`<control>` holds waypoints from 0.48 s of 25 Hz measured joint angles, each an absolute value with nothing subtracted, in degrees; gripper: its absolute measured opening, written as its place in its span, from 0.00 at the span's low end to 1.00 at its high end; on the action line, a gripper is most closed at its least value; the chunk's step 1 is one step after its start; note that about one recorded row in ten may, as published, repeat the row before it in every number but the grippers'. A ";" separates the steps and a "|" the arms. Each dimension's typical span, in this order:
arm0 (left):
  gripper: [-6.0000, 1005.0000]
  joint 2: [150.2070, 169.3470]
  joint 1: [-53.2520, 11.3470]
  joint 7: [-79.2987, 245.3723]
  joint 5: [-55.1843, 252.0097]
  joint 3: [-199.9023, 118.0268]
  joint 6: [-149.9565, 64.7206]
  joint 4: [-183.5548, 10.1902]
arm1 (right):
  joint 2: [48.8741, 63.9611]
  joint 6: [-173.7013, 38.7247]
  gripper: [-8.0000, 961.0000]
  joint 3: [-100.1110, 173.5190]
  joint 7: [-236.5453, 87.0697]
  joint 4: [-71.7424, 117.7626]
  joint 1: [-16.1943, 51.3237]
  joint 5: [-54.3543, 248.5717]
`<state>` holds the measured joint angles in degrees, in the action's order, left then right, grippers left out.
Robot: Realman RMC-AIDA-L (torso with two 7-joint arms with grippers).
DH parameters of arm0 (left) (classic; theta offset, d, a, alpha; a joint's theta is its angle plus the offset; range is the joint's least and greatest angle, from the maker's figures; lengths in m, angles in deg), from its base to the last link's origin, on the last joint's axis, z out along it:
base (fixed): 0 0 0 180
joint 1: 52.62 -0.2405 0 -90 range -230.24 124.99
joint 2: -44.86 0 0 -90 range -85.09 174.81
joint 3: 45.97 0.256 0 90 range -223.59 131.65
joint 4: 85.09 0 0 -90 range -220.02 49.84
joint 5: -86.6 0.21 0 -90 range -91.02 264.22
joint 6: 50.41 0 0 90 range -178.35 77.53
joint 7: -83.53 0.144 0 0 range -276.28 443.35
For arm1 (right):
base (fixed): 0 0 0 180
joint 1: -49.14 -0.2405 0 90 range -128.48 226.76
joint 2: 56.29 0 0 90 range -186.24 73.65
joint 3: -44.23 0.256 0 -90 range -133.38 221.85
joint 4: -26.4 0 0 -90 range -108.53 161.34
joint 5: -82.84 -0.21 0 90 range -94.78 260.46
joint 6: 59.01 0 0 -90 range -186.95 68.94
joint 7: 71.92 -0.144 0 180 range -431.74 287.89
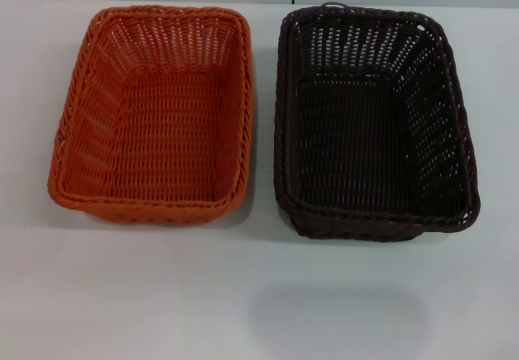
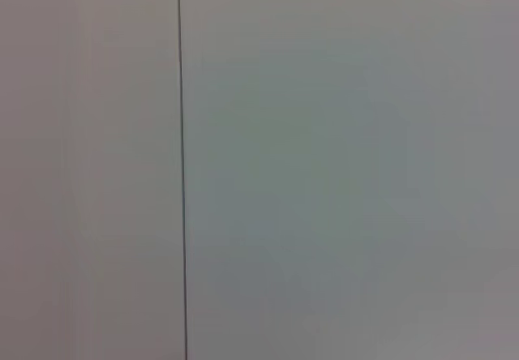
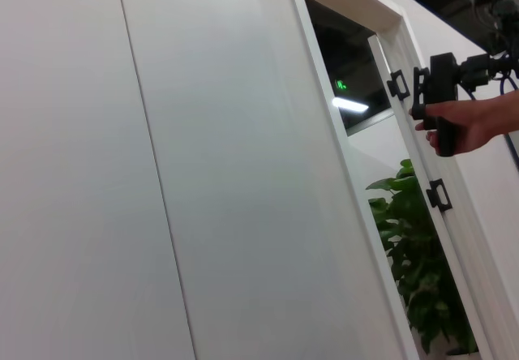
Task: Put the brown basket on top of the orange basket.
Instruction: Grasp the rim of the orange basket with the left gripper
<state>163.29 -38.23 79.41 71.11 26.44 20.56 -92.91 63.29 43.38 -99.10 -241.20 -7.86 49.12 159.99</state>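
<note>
Brown basket (image 1: pixel 377 125): stands on the white tabletop (image 1: pixel 259 295), on the right, not lifted.
Orange basket (image 1: pixel 154 113): just beside it on the left, empty, nothing on top.
Progress: nothing is done yet; grasping, lifting and stacking all remain.
Fingers: neither gripper appears in any view, so their state I cannot tell.

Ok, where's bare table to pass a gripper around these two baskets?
The broad strip of table in front of both baskets is bare, as are the margins left of the orange basket and right of the brown basket. Crowded: the narrow gap between the two baskets. Neither gripper is in view.
</note>
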 joint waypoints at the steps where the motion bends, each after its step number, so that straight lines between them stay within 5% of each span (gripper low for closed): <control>1: 0.83 163.28 -38.22 79.41 71.09 26.44 20.56 -92.95 | 63.29 43.38 0.84 -99.25 -241.20 -7.87 49.18 159.91; 12: 0.83 163.25 -37.33 81.16 70.96 26.21 20.47 -93.18 | 63.32 43.42 0.84 -99.63 -241.20 -7.96 49.00 159.75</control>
<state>163.25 -37.33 81.16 70.96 26.21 20.47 -93.18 63.32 43.42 -99.63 -241.20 -7.96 49.00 159.75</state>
